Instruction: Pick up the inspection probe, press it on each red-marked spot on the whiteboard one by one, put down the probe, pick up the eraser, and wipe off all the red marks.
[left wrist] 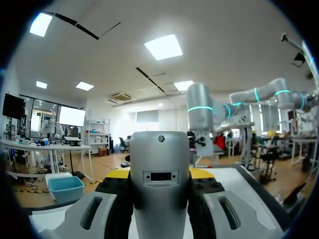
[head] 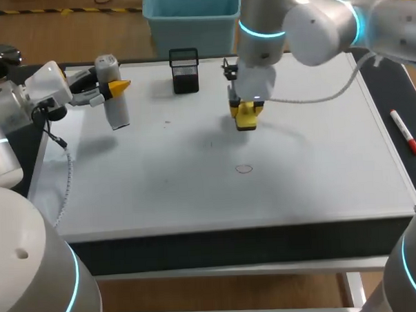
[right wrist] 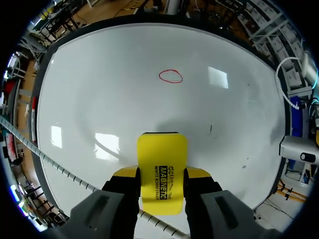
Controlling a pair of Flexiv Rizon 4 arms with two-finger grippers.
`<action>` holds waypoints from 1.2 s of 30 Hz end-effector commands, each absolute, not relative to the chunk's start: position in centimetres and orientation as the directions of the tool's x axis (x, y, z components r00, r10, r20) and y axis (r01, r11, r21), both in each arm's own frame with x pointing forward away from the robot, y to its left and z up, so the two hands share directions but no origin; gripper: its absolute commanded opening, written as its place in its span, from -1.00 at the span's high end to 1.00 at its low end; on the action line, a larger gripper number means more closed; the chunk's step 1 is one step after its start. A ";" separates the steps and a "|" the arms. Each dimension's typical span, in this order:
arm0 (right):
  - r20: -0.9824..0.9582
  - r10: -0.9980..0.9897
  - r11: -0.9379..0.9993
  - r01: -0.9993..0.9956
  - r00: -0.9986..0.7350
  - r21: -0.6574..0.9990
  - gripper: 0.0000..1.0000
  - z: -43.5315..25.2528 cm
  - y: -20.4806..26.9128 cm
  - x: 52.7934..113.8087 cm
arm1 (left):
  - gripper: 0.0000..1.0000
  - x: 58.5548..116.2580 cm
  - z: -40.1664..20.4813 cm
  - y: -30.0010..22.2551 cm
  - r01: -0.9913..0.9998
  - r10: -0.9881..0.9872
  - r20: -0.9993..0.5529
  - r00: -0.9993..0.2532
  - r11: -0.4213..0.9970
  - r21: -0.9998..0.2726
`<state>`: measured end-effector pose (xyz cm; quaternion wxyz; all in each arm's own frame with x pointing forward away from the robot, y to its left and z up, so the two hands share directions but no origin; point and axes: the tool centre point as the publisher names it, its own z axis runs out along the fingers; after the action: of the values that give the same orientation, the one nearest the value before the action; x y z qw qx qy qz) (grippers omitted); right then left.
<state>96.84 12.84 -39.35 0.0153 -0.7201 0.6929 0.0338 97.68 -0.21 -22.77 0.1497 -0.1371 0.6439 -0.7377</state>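
Smooth grey cylindrical probe [left wrist: 159, 184] is clamped in left gripper [head: 116, 87] above glossy whiteboard's [head: 318, 158] left edge, blocky yellow eraser [right wrist: 162, 172] is pinched in right gripper [head: 246, 118], thin red oval [right wrist: 170, 76] ahead, eraser underside hidden

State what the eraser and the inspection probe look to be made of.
The eraser looks like moulded plastic: smooth yellow shell, printed black label. The inspection probe has a silver-grey satin casing, painted plastic or metal; I cannot tell which.
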 end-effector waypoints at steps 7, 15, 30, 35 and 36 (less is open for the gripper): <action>-0.036 -0.996 -0.082 -0.995 0.079 0.064 1.00 -41.5 14.9 98.2 | 1.00 97.7 -22.7 -0.2 0.046 -0.398 0.009 -0.917 -0.127 -0.991; -0.039 -0.997 -0.076 -0.995 0.074 0.060 1.00 -42.1 14.1 98.4 | 1.00 97.7 -22.7 -0.2 0.046 -0.398 0.009 -0.917 -0.127 -0.991; -0.023 -1.000 -0.014 -0.997 0.012 0.072 1.00 -43.1 11.5 98.6 | 1.00 97.7 -22.7 -0.2 0.046 -0.398 0.009 -0.917 -0.127 -0.991; -0.017 -0.999 0.029 -0.997 -0.031 0.071 1.00 -43.1 9.5 98.8 | 1.00 97.7 -22.7 -0.2 0.046 -0.398 0.009 -0.917 -0.127 -0.991; -0.015 -0.999 0.037 -0.997 -0.038 0.071 1.00 -43.2 9.1 98.9 | 1.00 97.7 -22.7 -0.2 0.046 -0.398 0.009 -0.917 -0.127 -0.991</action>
<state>98.94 10.39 -43.01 -0.0233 -0.6932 0.7198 0.0292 97.72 -0.24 -22.79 0.1498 -0.1375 0.6438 -0.7377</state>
